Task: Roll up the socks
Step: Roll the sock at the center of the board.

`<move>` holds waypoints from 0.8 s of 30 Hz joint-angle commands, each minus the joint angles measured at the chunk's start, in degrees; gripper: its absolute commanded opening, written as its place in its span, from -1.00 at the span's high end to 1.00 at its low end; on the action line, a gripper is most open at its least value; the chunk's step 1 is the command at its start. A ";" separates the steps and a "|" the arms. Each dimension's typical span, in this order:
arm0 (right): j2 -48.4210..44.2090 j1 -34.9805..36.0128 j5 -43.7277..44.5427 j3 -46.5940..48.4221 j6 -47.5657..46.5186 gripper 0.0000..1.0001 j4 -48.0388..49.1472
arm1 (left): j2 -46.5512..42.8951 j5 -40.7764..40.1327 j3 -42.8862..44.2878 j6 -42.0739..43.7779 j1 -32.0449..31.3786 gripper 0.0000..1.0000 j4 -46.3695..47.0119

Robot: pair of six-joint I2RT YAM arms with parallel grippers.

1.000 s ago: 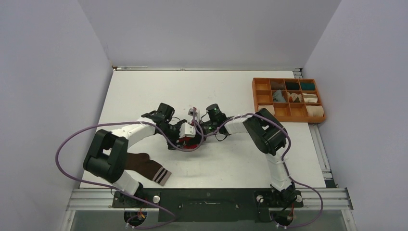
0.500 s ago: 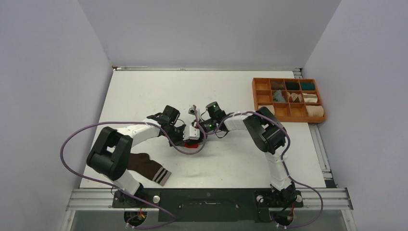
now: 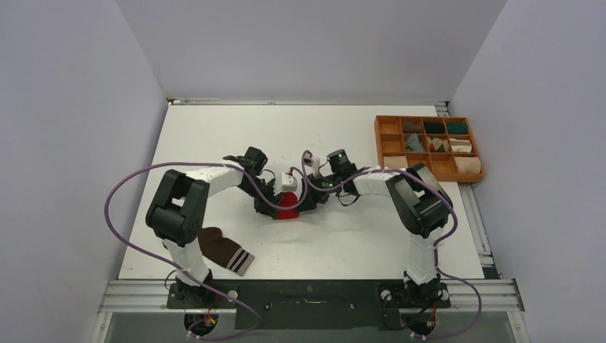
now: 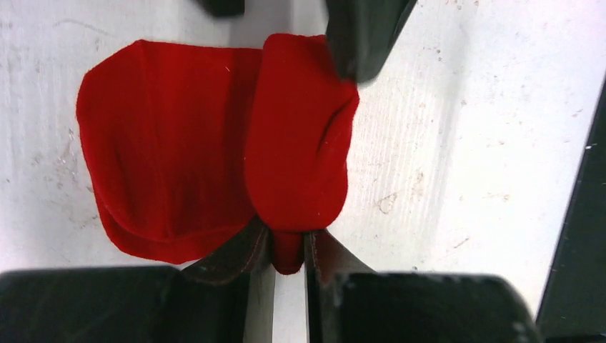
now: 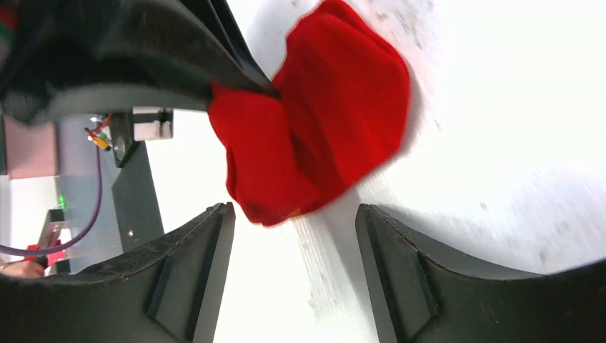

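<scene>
The left tool (image 4: 288,249) pinches the red sock (image 4: 179,143); the right tool (image 5: 294,213) gapes at its opposite end.

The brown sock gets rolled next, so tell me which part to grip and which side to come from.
Probably the striped cuff of the brown sock: it lies flat and uncovered, while the other end disappears under the left arm. Come down from above on the cuff's right side, fingers pinching across its edge.
</scene>
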 commanded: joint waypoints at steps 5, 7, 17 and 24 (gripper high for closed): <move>-11.72 -2.32 5.37 -11.23 -2.69 -0.30 13.18 | 3.43 4.28 -0.68 -2.11 3.79 1.00 -8.23; -14.85 -1.73 7.09 -14.95 -4.89 -0.30 17.40 | 4.07 5.85 0.23 -2.99 4.93 1.00 -8.54; -20.72 18.41 33.15 -19.64 -45.66 -0.71 25.13 | 14.55 12.38 8.99 -2.19 8.82 1.00 -18.94; -9.57 21.80 36.02 -9.83 -53.99 -0.60 15.48 | 14.88 11.76 9.36 -2.37 8.78 1.00 -19.11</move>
